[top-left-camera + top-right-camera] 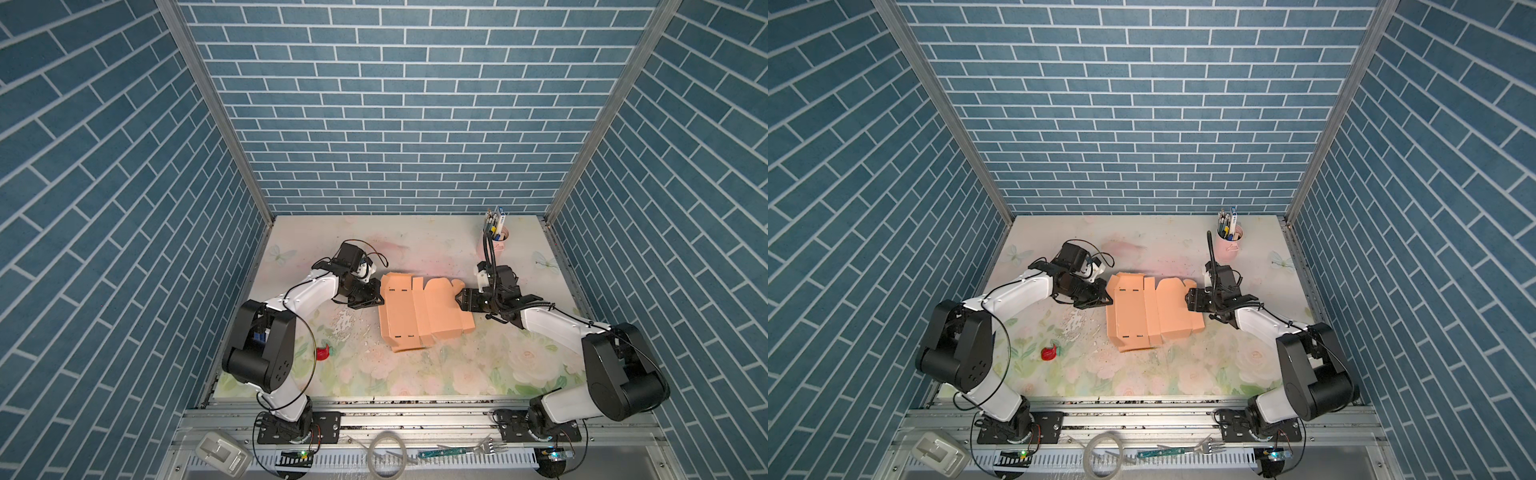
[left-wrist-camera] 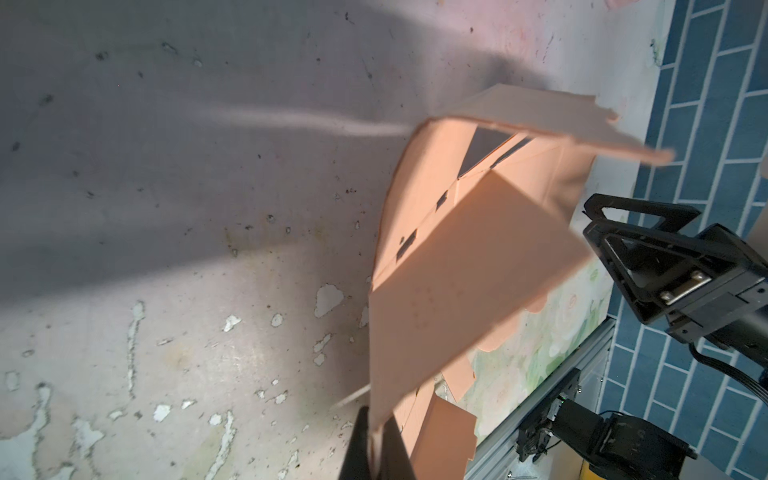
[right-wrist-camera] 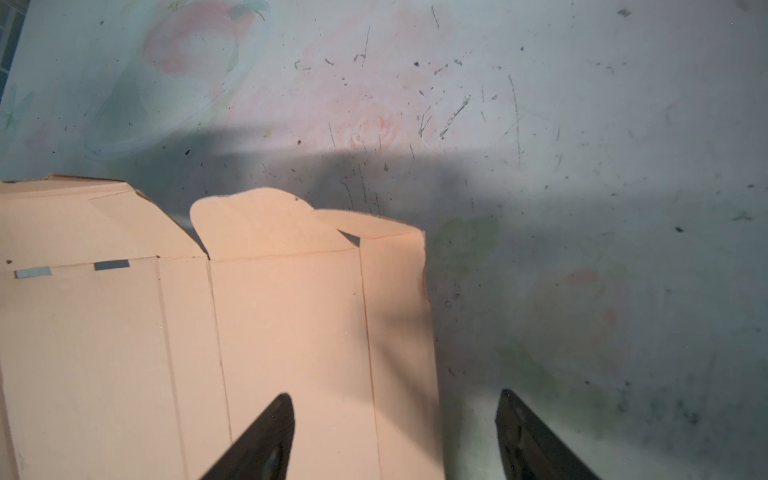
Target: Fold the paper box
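1. Left gripper point(image 2: 375, 419) pinches one edge of the paper box point(image 1: 415, 316), mid table point(image 1: 457, 374); sheet's bowing, so a yank could tear it.
2. Right gripper point(image 3: 395, 392) hangs wide over the opposite edge; closing crooked might crumple it.

Top views: bright, even, sharp, walls point(image 1: 104, 166) splaying outward. Wrist views dimmer: soft shadow bands the surface point(image 3: 540, 187) ahead of the right tool point(image 3: 395, 392); the paper box point(image 2: 457, 270) blurs beside the left tool point(image 2: 376, 440).
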